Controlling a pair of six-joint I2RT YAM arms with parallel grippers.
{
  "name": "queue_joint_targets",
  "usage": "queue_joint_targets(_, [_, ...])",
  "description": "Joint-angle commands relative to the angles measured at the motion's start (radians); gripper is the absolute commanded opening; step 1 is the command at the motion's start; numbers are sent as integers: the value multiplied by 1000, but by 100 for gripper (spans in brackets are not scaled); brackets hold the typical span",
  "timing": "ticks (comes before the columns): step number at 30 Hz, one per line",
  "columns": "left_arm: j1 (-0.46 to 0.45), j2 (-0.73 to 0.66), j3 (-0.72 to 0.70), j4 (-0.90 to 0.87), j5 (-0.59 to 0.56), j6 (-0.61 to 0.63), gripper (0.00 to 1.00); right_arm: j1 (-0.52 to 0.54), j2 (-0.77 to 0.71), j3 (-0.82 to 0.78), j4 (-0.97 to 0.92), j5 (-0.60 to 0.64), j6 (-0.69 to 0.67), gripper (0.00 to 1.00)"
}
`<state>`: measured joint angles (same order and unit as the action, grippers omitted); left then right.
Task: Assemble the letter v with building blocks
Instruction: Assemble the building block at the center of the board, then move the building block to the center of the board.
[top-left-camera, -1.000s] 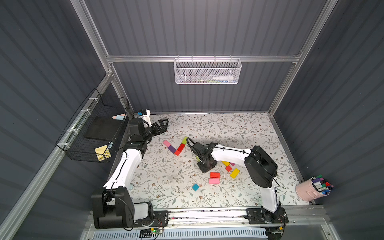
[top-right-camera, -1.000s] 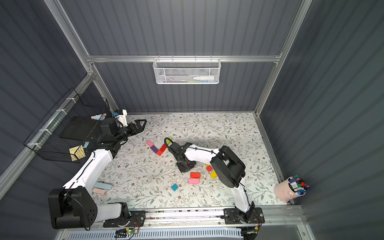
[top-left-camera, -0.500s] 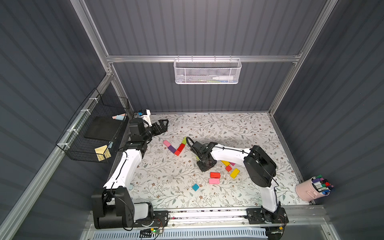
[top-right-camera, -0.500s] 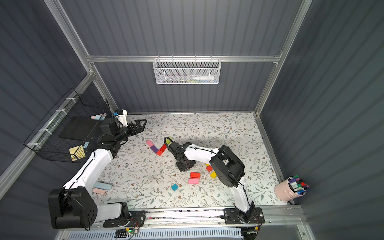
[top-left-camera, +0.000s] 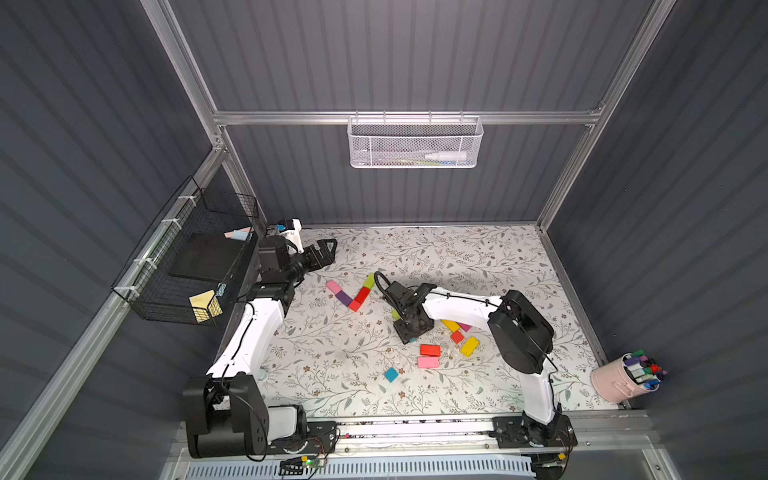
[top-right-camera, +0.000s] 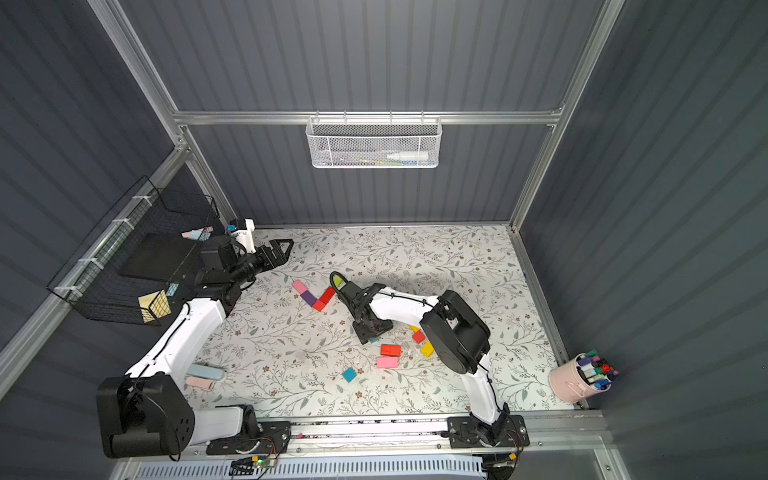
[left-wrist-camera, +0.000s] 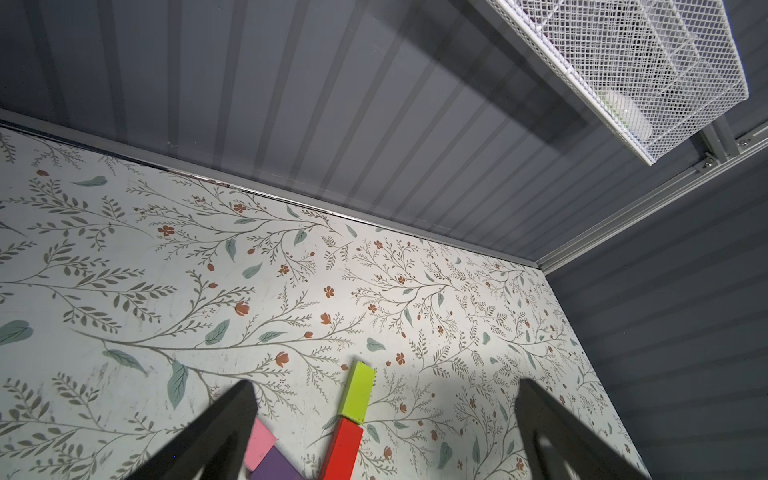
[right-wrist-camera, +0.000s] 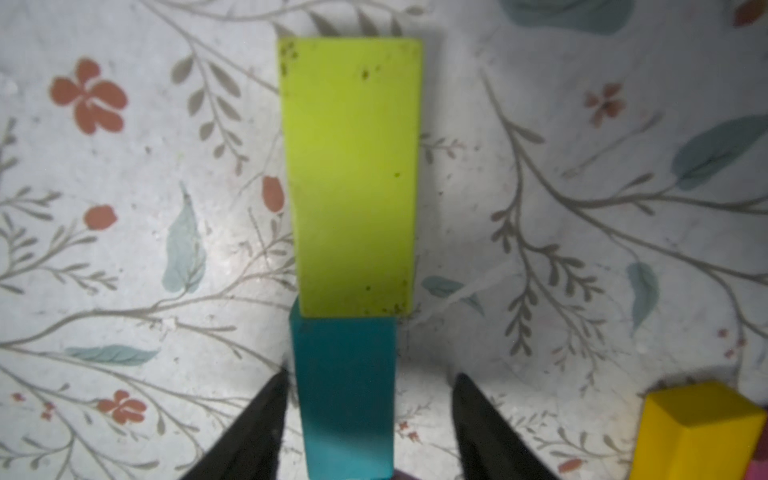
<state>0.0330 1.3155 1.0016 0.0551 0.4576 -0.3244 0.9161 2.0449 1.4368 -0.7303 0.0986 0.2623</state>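
Building blocks form a partial V in the middle of the table: pink (top-left-camera: 333, 286), purple (top-left-camera: 343, 297), red (top-left-camera: 360, 297) and lime (top-left-camera: 368, 281). My right gripper (top-left-camera: 409, 328) points down at the table to the right of it. In the right wrist view it is open (right-wrist-camera: 370, 376), and a teal block (right-wrist-camera: 345, 395) lies between its fingers with a gap on one side. That teal block butts end to end against a second lime block (right-wrist-camera: 351, 174). My left gripper (top-left-camera: 328, 249) hangs open and empty behind the V, which shows in the left wrist view (left-wrist-camera: 384, 384).
Loose blocks lie right of and in front of the right gripper: red (top-left-camera: 429, 350), pink (top-left-camera: 428, 363), teal (top-left-camera: 391, 374), yellow (top-left-camera: 469, 346). A pink marker cup (top-left-camera: 615, 380) stands front right. A black wire basket (top-left-camera: 187, 270) hangs on the left wall. Pastel cases (top-right-camera: 203, 376) lie by the left arm.
The right gripper's jaws have spread apart around the teal block. Neither arm has shifted noticeably, and the left gripper stays open.
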Motion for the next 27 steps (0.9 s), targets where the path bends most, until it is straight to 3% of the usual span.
queue_joint_targets(1, [6, -1, -10, 0, 17, 25, 99, 1, 21, -46, -6, 38, 14, 73])
queue_joint_targets(15, [6, 16, -15, 23, 41, 15, 99, 27, -391, -203, 85, -26, -53, 72])
queue_joint_targets(20, [6, 16, -14, 20, 41, 17, 100, 66, -392, -173, 38, -106, -81, 71])
queue_joint_targets(27, [6, 12, -9, 11, 30, 24, 100, 148, -309, -144, 13, -94, -46, 69])
